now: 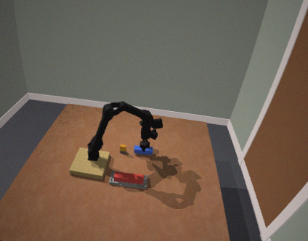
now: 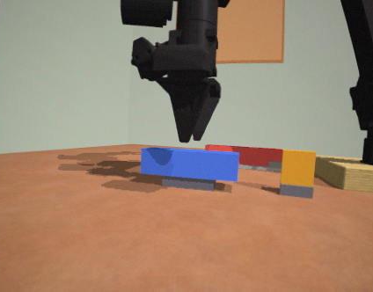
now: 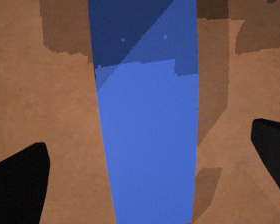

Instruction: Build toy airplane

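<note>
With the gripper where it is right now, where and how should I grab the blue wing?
I'd come straight down and grip the blue wing near mid-length, across its narrow width, one finger on each long side. It is a long, flat-sided bar, raised on a grey block, and the open gripper already straddles its width from above.

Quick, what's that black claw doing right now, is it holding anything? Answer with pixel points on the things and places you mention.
Gripper (image 1: pixel 144 149) (image 2: pixel 191 141) (image 3: pixel 155 141): open, holding nothing, above the blue block (image 1: pixel 139 149) (image 2: pixel 190 164) (image 3: pixel 148 145).

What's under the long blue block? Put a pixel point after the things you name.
A smaller gray block (image 2: pixel 188 184) pokes out under the blue block (image 1: pixel 139 149) (image 2: pixel 190 164) (image 3: pixel 148 145), resting on the brown surface (image 2: pixel 186 237). You can't see how the gray part joins on, because the blue block covers its top.
</note>
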`<control>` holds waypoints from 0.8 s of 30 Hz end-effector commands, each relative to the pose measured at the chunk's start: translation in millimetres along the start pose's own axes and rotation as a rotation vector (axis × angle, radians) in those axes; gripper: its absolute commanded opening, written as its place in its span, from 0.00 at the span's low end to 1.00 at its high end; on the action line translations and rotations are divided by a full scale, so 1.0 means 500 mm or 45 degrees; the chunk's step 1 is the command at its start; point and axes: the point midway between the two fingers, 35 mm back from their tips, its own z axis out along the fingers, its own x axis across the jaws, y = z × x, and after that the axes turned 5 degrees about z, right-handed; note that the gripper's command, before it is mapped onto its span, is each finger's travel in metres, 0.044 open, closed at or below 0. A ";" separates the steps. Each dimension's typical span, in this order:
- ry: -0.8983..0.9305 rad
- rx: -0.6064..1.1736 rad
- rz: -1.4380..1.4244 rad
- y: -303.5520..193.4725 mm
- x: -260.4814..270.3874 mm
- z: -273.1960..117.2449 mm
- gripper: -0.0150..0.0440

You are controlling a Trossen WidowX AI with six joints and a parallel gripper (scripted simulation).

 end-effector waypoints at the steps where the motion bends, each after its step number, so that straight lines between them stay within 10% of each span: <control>1: -0.002 0.000 0.004 0.000 0.000 0.015 1.00; 24: -0.002 0.000 0.004 -0.001 -0.001 0.080 0.96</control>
